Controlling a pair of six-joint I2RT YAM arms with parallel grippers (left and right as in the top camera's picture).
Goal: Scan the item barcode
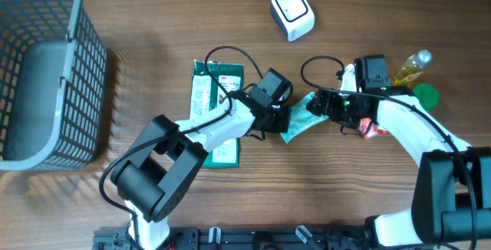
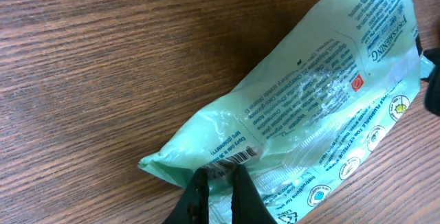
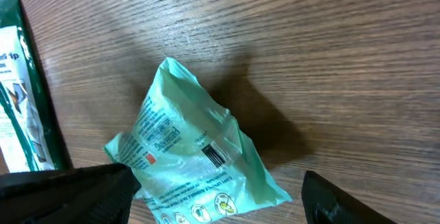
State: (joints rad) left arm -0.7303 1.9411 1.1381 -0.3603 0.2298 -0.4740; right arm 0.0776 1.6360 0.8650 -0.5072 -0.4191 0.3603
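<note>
The item is a mint-green plastic pouch (image 1: 301,121) lying on the wooden table, its barcode (image 2: 231,158) printed near one end. My left gripper (image 2: 218,183) is shut on that end's edge, right beside the barcode. In the right wrist view the pouch (image 3: 185,141) rises toward the camera with its barcode (image 3: 215,155) facing up. My right gripper (image 3: 213,196) stands open, its fingers (image 3: 69,189) wide apart on either side of the pouch's other end and not touching it. The white scanner (image 1: 292,12) sits at the back of the table, apart from both grippers.
A grey mesh basket (image 1: 84,43) fills the left side. A dark green packet (image 1: 211,97) lies under the left arm. A yellow bottle (image 1: 413,67), a green lid (image 1: 424,94) and a small red item (image 1: 372,129) cluster by the right arm.
</note>
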